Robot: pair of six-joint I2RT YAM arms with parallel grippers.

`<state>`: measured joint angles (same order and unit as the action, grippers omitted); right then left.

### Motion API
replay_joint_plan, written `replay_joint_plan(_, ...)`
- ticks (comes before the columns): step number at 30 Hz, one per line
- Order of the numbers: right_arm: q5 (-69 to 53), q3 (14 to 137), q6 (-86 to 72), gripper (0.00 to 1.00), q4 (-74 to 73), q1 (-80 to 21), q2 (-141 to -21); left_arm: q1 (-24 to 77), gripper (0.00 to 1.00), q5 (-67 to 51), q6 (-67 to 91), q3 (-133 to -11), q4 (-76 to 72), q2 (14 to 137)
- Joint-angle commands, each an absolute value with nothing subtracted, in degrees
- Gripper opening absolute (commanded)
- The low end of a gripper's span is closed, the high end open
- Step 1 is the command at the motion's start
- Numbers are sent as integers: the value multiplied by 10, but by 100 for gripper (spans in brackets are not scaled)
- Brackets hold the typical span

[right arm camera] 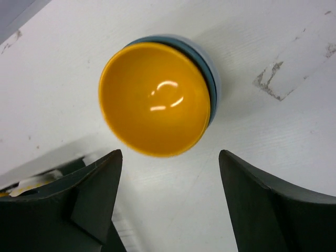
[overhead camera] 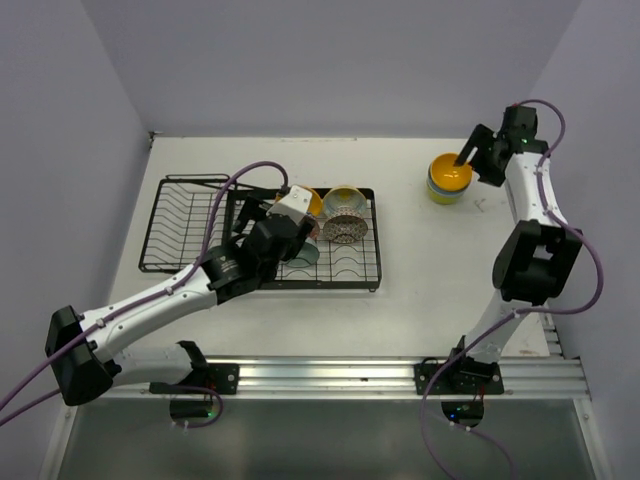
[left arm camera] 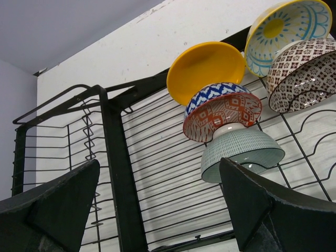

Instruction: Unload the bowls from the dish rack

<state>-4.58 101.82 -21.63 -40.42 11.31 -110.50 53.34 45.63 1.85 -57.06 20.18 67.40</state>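
The black wire dish rack (overhead camera: 180, 230) lies left of the table's middle. Its right grid section (left arm camera: 157, 173) holds several bowls: an orange-yellow one (left arm camera: 206, 68), a blue and orange patterned one (left arm camera: 223, 109), a pale teal one (left arm camera: 241, 152), a light blue patterned one (left arm camera: 286, 31) and a red-brown one (left arm camera: 304, 73). My left gripper (left arm camera: 160, 163) hovers open over the rack, short of the teal bowl, holding nothing. At the far right, an orange-yellow bowl (right arm camera: 155, 100) tops a stack of bowls (overhead camera: 449, 177) on the table. My right gripper (right arm camera: 170, 153) stands open just beside it, with nothing between its fingers.
The rack's left slotted section (overhead camera: 185, 215) shows no bowls. The white table (overhead camera: 430, 260) has scuff marks (right arm camera: 273, 84) near the stack. Walls close in at the back and both sides. A metal rail (overhead camera: 330, 375) runs along the near edge.
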Motion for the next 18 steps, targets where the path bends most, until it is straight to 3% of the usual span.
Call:
replay_joint_plan(1, -93, 963, -228, 79, -355, 114, -1001, 533, 100, 439, 16, -565, 165, 672)
replay_joint_plan(9, -177, 664, -247, 81, -222, 112, -800, 532, 100, 371, 5, -555, 147, 692)
replay_joint_plan(13, -232, 531, -260, 75, -140, 112, -726, 532, 100, 363, -15, -549, 138, 713)
replay_joint_plan(18, -262, 420, -266, 72, -81, 109, -653, 532, 84, 357, -37, -528, 119, 725)
